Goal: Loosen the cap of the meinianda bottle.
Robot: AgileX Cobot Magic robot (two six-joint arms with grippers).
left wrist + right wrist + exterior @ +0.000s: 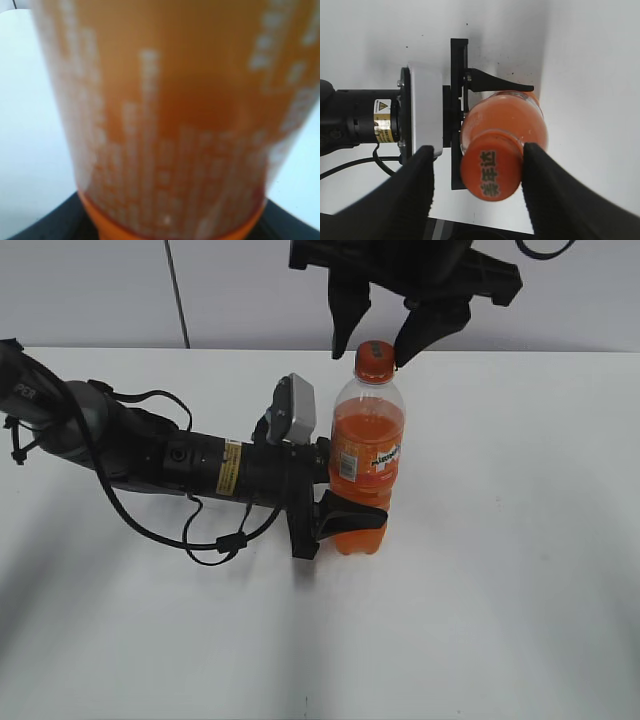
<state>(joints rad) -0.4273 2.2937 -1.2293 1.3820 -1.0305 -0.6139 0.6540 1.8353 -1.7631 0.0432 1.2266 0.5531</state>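
The meinianda bottle (367,440) stands upright mid-table, clear plastic with orange liquid and an orange label. My left gripper (362,502) comes in from the left and is shut on its lower body, one finger (350,512) across the front. The left wrist view is filled by the blurred bottle (170,125), with dark jaws at the bottom corners. The orange cap (374,362) sits on top, dark characters on it (491,171). My right gripper (477,155) hangs over it, open, fingers straddling the cap. The right finger (542,185) is at the cap's side; the left one stands apart.
The left arm (150,455) lies low across the white table (520,570) from the left edge, a black cable loop (215,540) drooping in front of it. Its white wrist camera (295,410) sits just left of the bottle's shoulder. A grey wall stands behind.
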